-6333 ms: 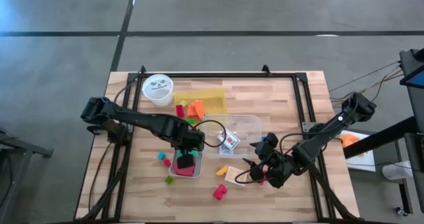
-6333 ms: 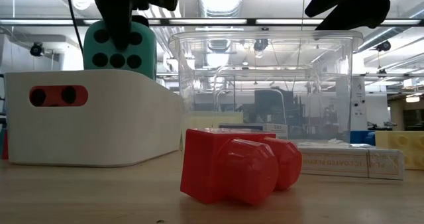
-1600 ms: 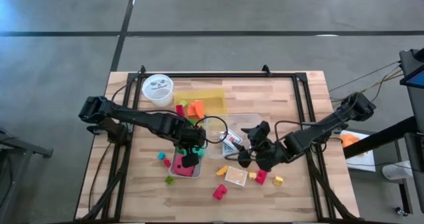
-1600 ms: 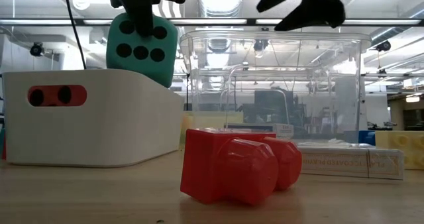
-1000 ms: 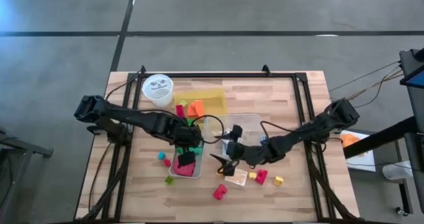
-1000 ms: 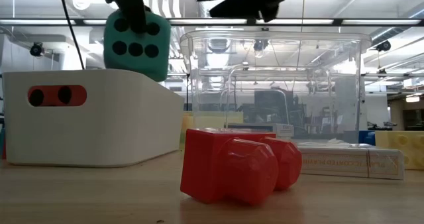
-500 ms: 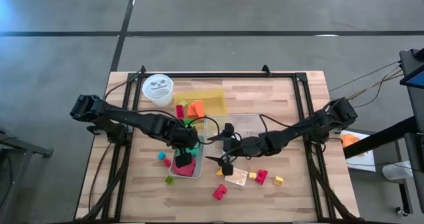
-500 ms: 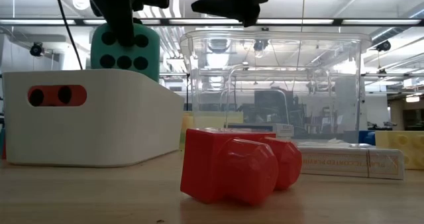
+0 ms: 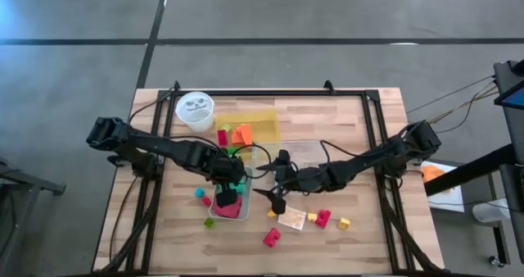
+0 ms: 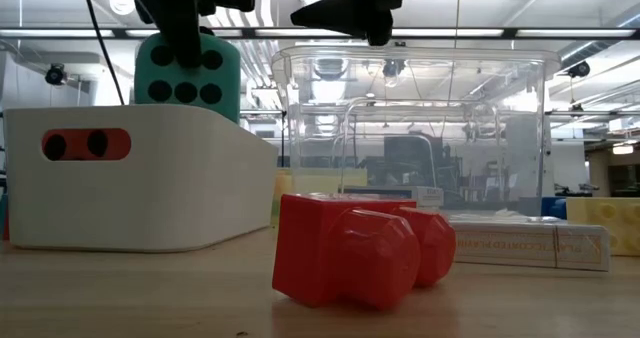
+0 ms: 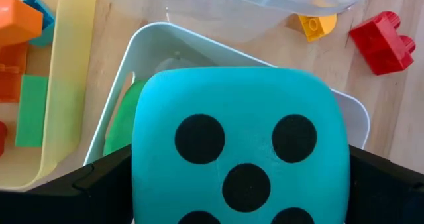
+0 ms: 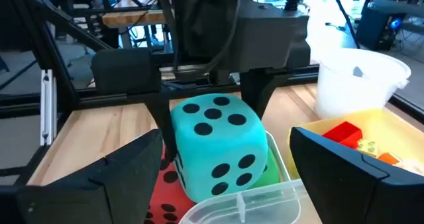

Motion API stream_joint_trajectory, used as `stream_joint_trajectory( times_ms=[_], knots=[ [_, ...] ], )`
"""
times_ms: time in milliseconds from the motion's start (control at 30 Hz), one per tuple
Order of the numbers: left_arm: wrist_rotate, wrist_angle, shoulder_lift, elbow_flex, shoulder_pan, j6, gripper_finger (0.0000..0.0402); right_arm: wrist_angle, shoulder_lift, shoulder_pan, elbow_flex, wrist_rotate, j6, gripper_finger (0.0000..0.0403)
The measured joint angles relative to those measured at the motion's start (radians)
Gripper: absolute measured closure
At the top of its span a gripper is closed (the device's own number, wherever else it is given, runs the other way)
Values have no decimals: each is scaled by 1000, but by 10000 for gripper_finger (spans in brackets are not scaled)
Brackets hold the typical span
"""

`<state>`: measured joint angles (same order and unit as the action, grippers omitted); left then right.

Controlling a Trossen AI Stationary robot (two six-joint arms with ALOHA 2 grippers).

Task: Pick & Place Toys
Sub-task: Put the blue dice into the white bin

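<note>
My left gripper [image 9: 230,181] holds a teal die with black dots [image 11: 242,151], just above the white bin [image 10: 140,178]. A red die [image 9: 225,205] and a green die [image 11: 122,128] lie in that bin. My right gripper [image 9: 268,181] stands open beside the bin on its right, over the clear plastic box's [image 10: 410,138] near left corner. It points level at the teal die [image 12: 218,144] and touches nothing. Loose blocks and a card pack [image 9: 292,219] lie on the table near the front. My left gripper pinches the teal die by two opposite side faces [image 11: 142,164] between its two fingers [image 12: 159,121]. The fingers come from above, pointing steeply down. The die sits nearly level, its lower part behind the bin's wall [image 10: 200,148]; whether it rests on the dice below, I cannot tell.
A yellow tray [image 9: 260,117] holding orange, red and green blocks and a white round cup [image 9: 195,109] stand at the back. A red block [image 10: 350,248] lies at the front, with small red [image 9: 322,219] and yellow [image 9: 344,224] blocks to its right.
My left gripper has turned a little, and the teal die, tipped before, now hangs level. My right gripper has gone toward the table's left, closer to the bin, and has rolled. Neither gripper's gap has changed.
</note>
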<state>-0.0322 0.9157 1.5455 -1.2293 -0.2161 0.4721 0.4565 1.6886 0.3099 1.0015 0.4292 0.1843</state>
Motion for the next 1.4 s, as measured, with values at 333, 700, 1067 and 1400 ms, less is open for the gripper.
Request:
stream_joint_trajectory(
  times_ms=[333, 700, 1067, 1400],
  knots=[
    [0, -7, 0, 0, 0, 5, 2, -7, 76, -10, 54, 18, -16, 156],
    [0, -39, 0, 0, 0, 11, 2, 3, 94, -16, 79, 15, 4, 381],
    [15, -48, 0, 0, 0, 11, 2, -49, 176, -26, 174, -51, -6, 395],
    [34, -61, -13, 0, 0, 12, 2, -98, 228, -27, 249, -102, 0, 395]
  ],
)
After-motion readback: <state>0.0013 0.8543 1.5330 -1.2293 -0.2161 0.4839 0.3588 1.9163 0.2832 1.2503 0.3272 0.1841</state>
